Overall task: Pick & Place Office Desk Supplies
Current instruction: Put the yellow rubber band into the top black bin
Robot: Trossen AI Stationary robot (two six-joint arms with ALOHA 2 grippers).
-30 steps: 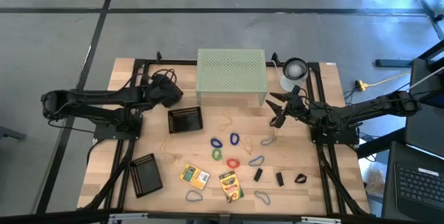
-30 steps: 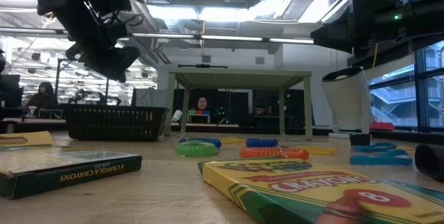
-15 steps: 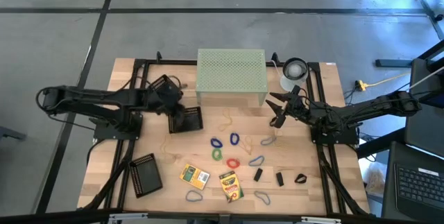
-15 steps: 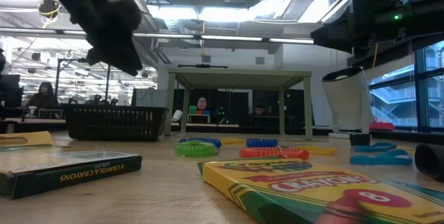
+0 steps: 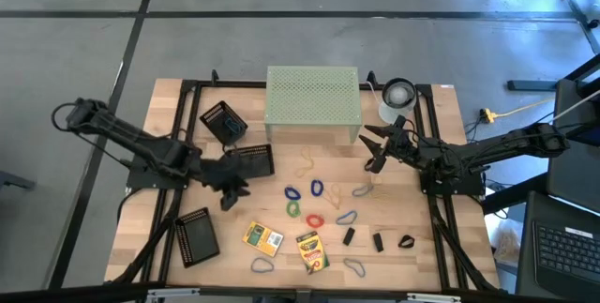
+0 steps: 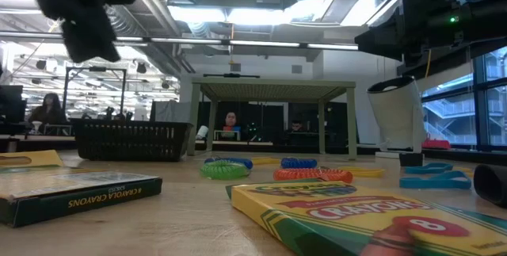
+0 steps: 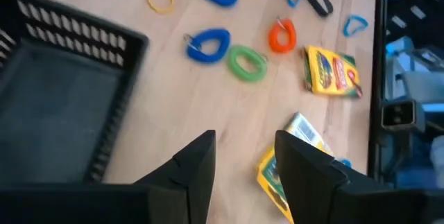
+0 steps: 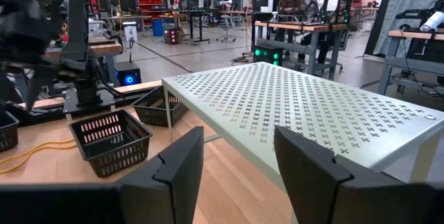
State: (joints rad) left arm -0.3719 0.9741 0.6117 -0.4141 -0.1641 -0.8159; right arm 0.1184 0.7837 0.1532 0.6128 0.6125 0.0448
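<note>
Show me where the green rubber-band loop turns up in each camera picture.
High view: green loop, near the table's middle.
Low view: left of centre, lying on the table.
Left wrist view: mid-picture.
Right wrist view: not in it.
Shared landmark: the orange loop beside it.

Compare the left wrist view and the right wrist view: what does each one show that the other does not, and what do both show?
Only the left wrist view shows the two crayon boxes and the coloured rubber-band loops, such as the green loop. Only the right wrist view shows the pale green perforated riser and the room behind the table. Both show a black mesh tray on the wooden table, and an open end effector.
</note>
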